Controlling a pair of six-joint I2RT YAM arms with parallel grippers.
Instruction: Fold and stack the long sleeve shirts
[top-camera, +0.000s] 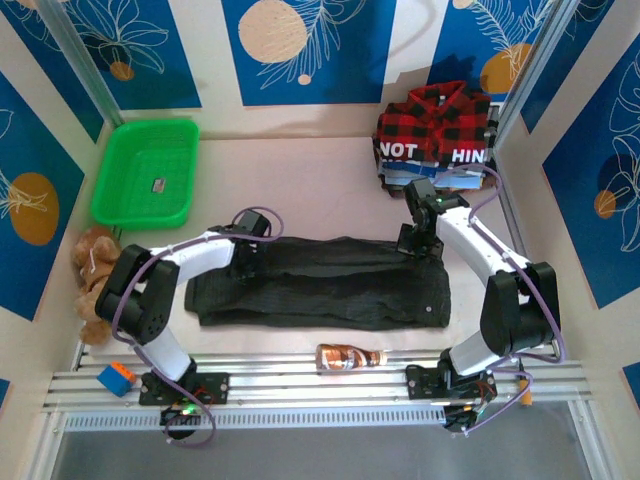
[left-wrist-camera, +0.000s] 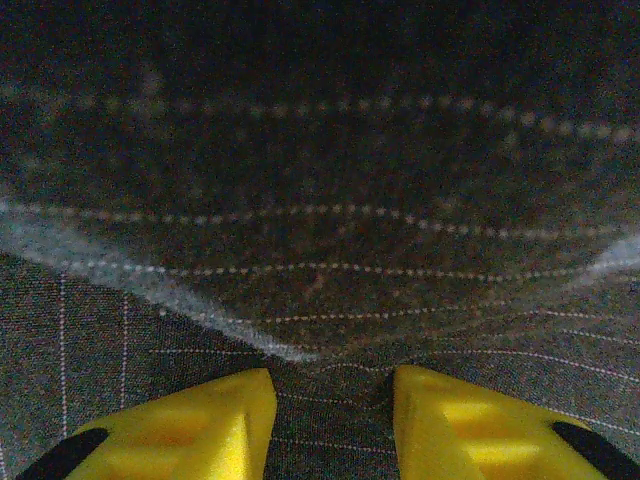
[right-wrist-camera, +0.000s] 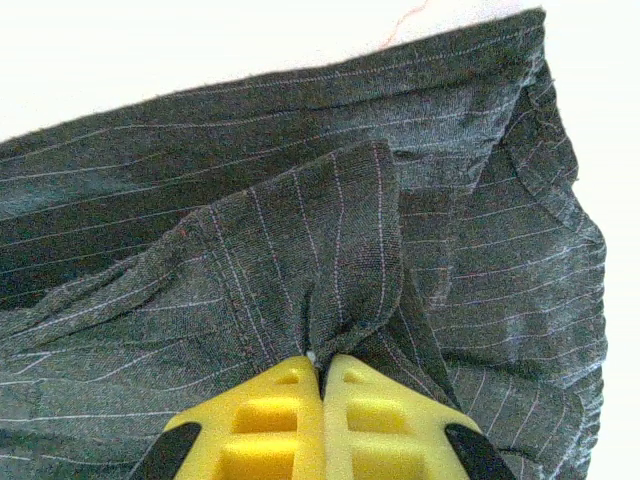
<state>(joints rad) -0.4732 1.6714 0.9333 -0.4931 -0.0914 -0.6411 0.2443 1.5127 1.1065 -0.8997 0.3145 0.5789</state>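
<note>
One small object in green basket; right pincer clenched on charcoal shirt; left pincer parted.

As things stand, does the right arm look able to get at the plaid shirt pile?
Probably yes: the plaid shirt pile lies just beyond the right gripper, with nothing standing between them. But its jaws are shut on the dark shirt, so it would have to let go first.
</note>
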